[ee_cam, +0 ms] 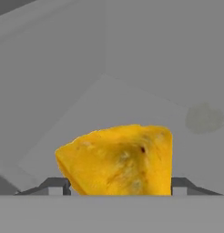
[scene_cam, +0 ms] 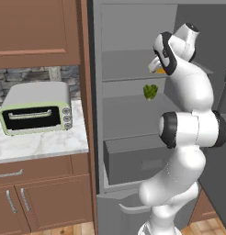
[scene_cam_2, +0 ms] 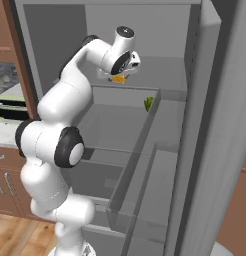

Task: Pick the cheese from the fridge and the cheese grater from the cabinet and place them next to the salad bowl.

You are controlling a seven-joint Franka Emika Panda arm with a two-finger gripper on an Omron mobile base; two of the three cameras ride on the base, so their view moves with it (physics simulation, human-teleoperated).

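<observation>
Claw: your gripper (ee_cam: 118, 189) straddles the cheese (ee_cam: 118, 161), fingers spread either side; grip not confirmed.
Cheese: centre of the hand view, on a fridge (scene_cam: 133, 114) shelf.
Left: lift, grater, both placements.

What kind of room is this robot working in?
A kitchen, rendered rather than real: an open grey fridge with cheese on a shelf, a toaster oven on a marble counter, and brown wooden cupboards below.

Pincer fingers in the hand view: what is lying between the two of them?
The yellow-orange cheese wedge lies between the two dark fingers of the pincer, filling the gap, on a grey fridge shelf.
</observation>
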